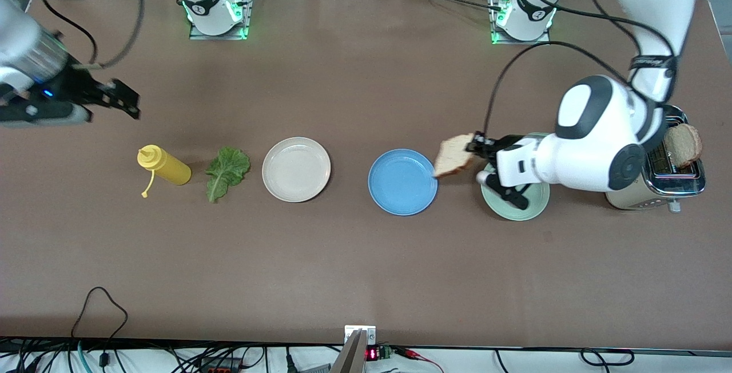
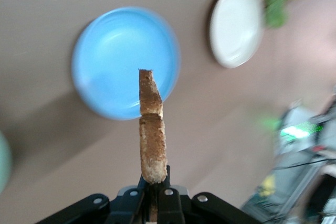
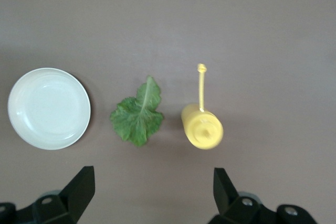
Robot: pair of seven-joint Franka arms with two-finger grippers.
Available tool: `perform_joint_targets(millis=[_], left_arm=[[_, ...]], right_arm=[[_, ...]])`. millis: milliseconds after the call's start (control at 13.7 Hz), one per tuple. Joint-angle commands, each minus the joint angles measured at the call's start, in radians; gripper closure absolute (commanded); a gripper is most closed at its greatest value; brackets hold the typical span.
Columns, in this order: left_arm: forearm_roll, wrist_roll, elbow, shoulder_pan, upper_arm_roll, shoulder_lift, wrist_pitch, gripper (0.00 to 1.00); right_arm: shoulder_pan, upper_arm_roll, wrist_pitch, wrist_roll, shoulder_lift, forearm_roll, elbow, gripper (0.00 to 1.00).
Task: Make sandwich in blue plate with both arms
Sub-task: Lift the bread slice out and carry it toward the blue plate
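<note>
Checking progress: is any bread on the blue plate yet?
No, the blue plate is bare; the left gripper holds the bread slice over its rim.

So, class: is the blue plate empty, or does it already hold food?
Empty. The blue plate shows bare glaze; the bread slice hangs over its rim, clamped in the left gripper.

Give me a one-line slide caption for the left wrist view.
Left gripper holds a toast slice edge-on above the table, just short of the blue plate.

Mid-blue plate point(image 1: 402, 182), cream-white plate point(image 1: 296, 169), pale mint-green plate point(image 1: 516, 197) on a brown table point(image 1: 366, 258). Green lettuce leaf point(image 1: 227, 171), yellow bottle point(image 1: 164, 167), light-brown toast point(image 1: 454, 155).
</note>
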Motion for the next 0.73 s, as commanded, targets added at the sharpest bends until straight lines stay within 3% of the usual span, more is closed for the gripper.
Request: perform_joint_targets(millis=[0,220,366,659], left_arm=[[-0.185,-0.003,0.021,0.007,0.004,0.082,0.088,0.99],[-0.280,0.166,-0.011,-0.004,0.003,0.164,0.216,1.00],[-0.404,0.341,-0.084,0.001,0.004,0.173,0.285,1.00],[-0.506,0.538,-0.217,0.002,0.004,0.187,0.392,1.00]], right_arm=[[0.038,0.000,0.136,0.018,0.064,0.000,-0.085,0.00],[0.082,0.000,0.205,0.018,0.196,0.000,-0.083,0.00],[0.089,0.000,0.275,0.018,0.291,0.000,-0.082,0.00],[0.084,0.000,0.409,0.016,0.441,-0.002,-0.079,0.00]])
